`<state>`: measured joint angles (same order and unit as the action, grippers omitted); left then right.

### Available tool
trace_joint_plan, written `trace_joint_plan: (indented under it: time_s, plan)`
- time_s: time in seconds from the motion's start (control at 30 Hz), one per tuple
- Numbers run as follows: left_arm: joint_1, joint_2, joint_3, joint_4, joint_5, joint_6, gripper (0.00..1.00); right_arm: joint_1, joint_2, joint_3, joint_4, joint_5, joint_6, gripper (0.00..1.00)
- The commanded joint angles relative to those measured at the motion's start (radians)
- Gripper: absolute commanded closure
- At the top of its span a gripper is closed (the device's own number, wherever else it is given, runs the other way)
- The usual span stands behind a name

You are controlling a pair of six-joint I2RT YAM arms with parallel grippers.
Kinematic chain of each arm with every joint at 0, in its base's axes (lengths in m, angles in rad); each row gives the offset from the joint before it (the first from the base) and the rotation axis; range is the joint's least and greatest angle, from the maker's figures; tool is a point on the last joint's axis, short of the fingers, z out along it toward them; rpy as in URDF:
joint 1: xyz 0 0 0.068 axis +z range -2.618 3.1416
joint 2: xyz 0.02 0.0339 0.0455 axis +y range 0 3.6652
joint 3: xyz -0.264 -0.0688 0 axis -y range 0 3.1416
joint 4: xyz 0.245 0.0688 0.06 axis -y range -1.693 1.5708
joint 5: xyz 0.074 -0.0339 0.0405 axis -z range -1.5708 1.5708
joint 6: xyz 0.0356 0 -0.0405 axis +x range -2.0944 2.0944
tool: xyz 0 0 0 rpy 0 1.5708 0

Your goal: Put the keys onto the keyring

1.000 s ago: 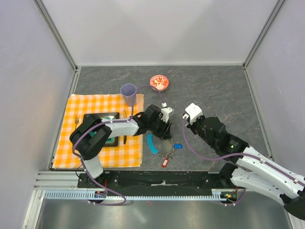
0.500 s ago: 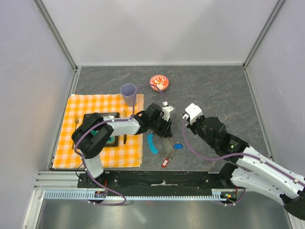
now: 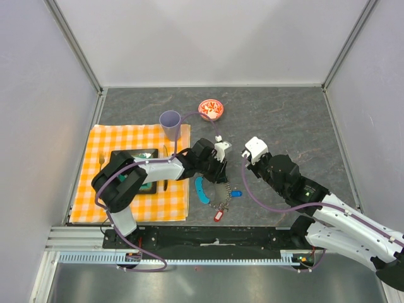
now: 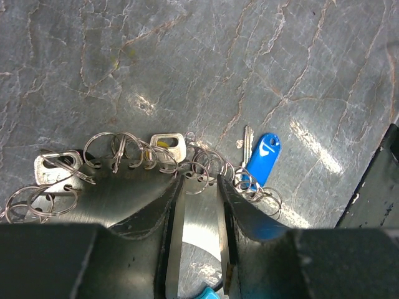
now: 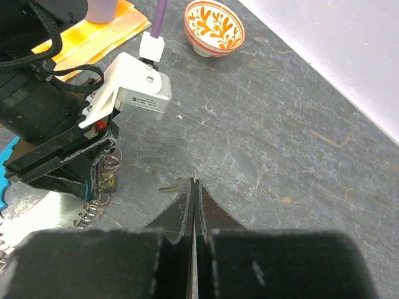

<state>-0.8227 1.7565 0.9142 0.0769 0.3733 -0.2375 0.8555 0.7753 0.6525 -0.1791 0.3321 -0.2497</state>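
Before left pincer (image 4: 199, 179): yellow-tagged key (image 4: 167, 144), hidden overhead.

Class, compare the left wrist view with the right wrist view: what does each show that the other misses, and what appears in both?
Only the left wrist view: the blue-tagged key and a silver key head backed with yellow. Only the right wrist view: the red patterned bowl, the orange checked cloth, the shut right gripper and a small silver key beside its tips. Both: the grey marbled table, the string of small rings and the left gripper, whose jaws stand apart over those rings.
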Motion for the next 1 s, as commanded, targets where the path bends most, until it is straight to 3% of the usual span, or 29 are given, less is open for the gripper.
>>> trace_joint_plan:
  time_s: [0.0,0.3,0.63,0.97]
  plan:
    - [-0.012,-0.031,0.003,0.018,0.004,-0.006,0.67,-0.001,-0.004,0.001,0.043,-0.01,0.003,1.0]
    - [-0.016,-0.025,0.003,0.021,-0.039,0.101,0.64,-0.001,-0.011,-0.001,0.041,-0.018,0.0,1.0]
    - [-0.024,-0.127,-0.087,0.078,0.001,0.441,0.62,-0.001,-0.022,-0.002,0.044,-0.028,-0.002,1.0]
    - [-0.062,-0.071,-0.061,0.066,0.006,0.54,0.65,-0.001,-0.034,-0.007,0.049,-0.022,-0.005,1.0]
